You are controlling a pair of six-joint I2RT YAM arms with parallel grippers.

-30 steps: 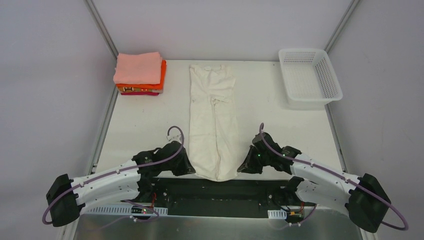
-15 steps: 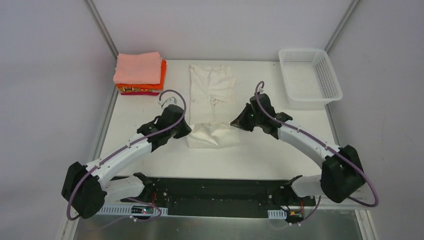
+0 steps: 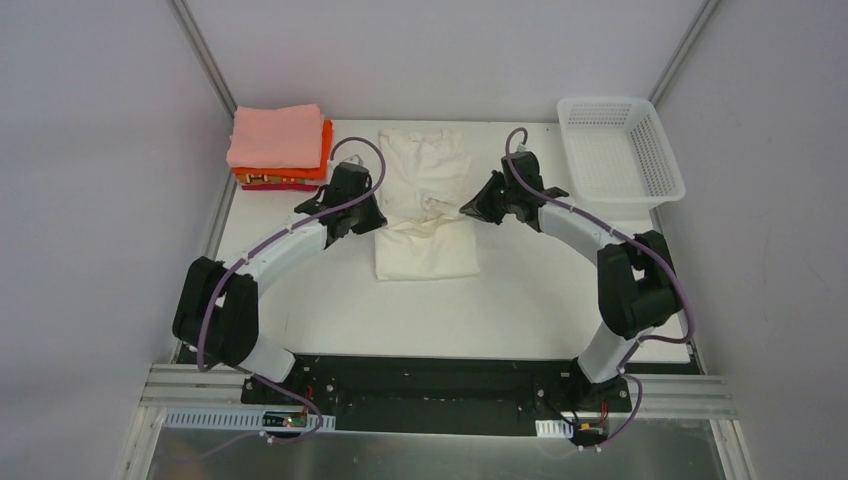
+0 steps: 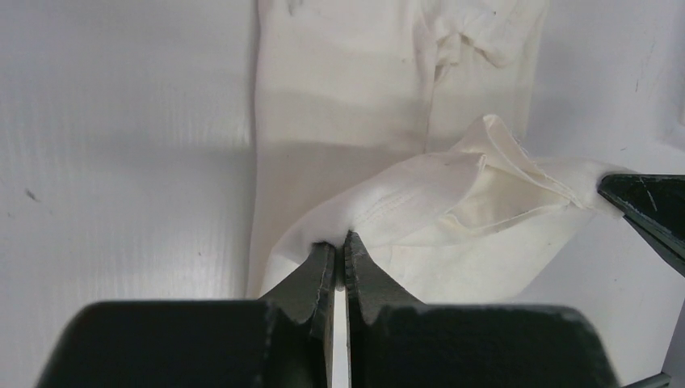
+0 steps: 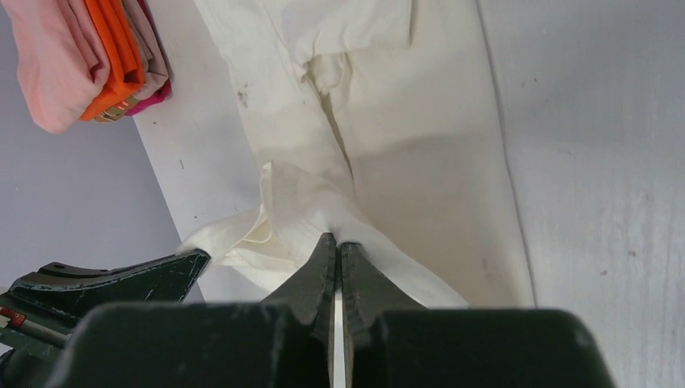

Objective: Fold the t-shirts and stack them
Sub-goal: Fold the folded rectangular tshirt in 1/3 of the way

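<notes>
The cream-white t-shirt (image 3: 426,222) lies lengthwise in the middle of the table, its near part folded up over itself. My left gripper (image 3: 374,215) is shut on the left corner of its lifted hem (image 4: 380,212). My right gripper (image 3: 468,211) is shut on the right corner (image 5: 307,212). Both hold the hem a little above the shirt's far half (image 4: 339,73). Folded t-shirts stand stacked at the far left: salmon-pink (image 3: 276,135) on top, bright orange (image 3: 322,158) under it, magenta (image 3: 290,186) at the bottom.
A white plastic lattice basket (image 3: 620,155) stands at the far right corner of the table. The stack (image 5: 97,56) is close to the left arm's gripper end. Grey walls close in the table at the left, back and right.
Both grippers have carried the shirt's near hem from the table's front edge away toward the collar, folding the shirt over itself. Both arms are now stretched far out.
</notes>
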